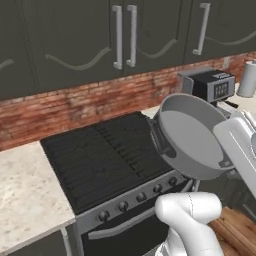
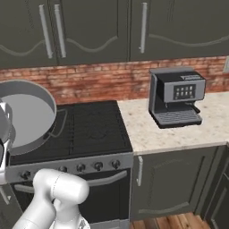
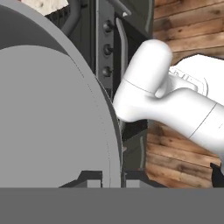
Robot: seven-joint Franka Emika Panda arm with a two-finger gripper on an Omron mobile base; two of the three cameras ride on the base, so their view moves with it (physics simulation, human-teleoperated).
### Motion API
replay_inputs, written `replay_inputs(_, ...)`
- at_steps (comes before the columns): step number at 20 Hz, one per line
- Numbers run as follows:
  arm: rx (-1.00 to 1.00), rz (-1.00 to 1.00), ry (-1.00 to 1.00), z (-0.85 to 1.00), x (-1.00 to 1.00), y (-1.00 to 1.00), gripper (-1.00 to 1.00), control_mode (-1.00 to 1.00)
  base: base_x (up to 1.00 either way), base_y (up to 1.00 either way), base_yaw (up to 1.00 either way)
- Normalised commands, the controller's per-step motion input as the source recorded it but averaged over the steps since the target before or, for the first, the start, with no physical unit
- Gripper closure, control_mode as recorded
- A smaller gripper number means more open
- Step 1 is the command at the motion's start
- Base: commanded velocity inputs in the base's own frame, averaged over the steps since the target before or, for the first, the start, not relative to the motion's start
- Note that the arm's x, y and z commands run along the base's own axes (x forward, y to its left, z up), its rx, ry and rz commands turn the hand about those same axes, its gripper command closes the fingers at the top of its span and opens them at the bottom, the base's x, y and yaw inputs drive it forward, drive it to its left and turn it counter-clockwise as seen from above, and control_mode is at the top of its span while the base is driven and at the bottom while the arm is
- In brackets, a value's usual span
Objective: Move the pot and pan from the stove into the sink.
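The grey pot hangs tilted in the air over the stove's front right corner, its light grey inside facing the cameras. My gripper is shut on the pot's rim at its lower right edge. From the right base the pot sits at the far left. In the hand view the pot covers the left half, and my gripper clamps its rim between both tips. The black stove has bare grates. The pan and the sink are out of view.
A coffee machine stands on the beige counter right of the stove. Another stretch of counter lies to the stove's left. Dark wall cupboards hang above. A grey canister is at the far right. Wooden floor lies below.
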Motion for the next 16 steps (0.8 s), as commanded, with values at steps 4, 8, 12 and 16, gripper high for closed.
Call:
replay_inputs(4, 0.0, 0.0, 0.0, 0.0, 0.0, 0.0, 1.0, 1.0, -0.07, -0.2, -0.37)
replay_inputs(8, 0.0, 0.0, 0.0, 0.0, 0.0, 0.0, 1.0, 1.0, -0.05, -0.18, -0.38)
replay_inputs(12, 0.0, 0.0, 0.0, 0.0, 0.0, 0.0, 1.0, 1.0, -0.02, -0.14, -0.39)
replay_inputs(16, 0.0, 0.0, 0.0, 0.0, 0.0, 0.0, 1.0, 1.0, -0.01, -0.03, -0.39)
